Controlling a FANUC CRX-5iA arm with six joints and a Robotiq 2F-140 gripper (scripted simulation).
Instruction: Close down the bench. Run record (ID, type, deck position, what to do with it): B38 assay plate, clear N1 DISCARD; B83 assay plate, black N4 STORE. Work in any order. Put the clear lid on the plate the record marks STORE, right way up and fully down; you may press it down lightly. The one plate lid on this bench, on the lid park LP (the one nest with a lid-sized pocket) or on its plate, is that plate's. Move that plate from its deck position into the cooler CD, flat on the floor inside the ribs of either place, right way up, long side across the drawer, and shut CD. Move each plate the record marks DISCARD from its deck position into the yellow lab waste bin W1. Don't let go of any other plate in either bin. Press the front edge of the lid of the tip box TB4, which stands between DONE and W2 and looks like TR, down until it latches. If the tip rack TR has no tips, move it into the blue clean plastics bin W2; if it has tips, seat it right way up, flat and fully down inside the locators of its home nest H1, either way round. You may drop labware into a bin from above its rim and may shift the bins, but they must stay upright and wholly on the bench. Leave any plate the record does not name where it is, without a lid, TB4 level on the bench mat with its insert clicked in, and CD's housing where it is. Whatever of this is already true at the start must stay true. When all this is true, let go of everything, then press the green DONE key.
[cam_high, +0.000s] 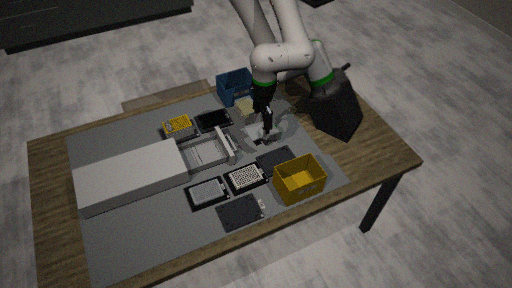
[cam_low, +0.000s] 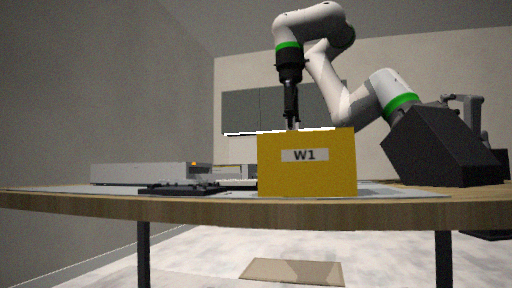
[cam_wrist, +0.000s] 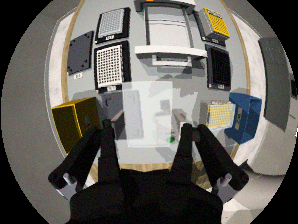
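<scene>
My gripper (cam_high: 268, 131) (cam_low: 291, 125) (cam_wrist: 147, 116) is shut on the clear lid (cam_high: 256, 131) (cam_wrist: 136, 112) and holds it flat above the mat, right of the open cooler drawer (cam_high: 204, 152) (cam_wrist: 169, 30). The black assay plate (cam_high: 213, 119) (cam_wrist: 217, 67) lies uncovered in its nest at the back, left of the gripper. A pale clear plate (cam_high: 206, 191) (cam_wrist: 112, 23) sits in a front nest. The yellow tip rack (cam_high: 177, 123) (cam_wrist: 216, 24) stands beside the black plate. The pale tip box (cam_high: 245, 106) (cam_wrist: 220, 115) stands next to the blue bin (cam_high: 234, 86) (cam_wrist: 245, 116).
The yellow bin W1 (cam_high: 290, 192) (cam_low: 305, 170) (cam_wrist: 69, 123) stands front right. A white-dotted plate (cam_high: 245, 176) (cam_wrist: 109, 64) sits beside the clear one. Two dark nests (cam_high: 275, 157) (cam_high: 239, 212) are empty. The cooler housing (cam_high: 130, 172) fills the left. The arm's dark base (cam_high: 332, 112) is behind.
</scene>
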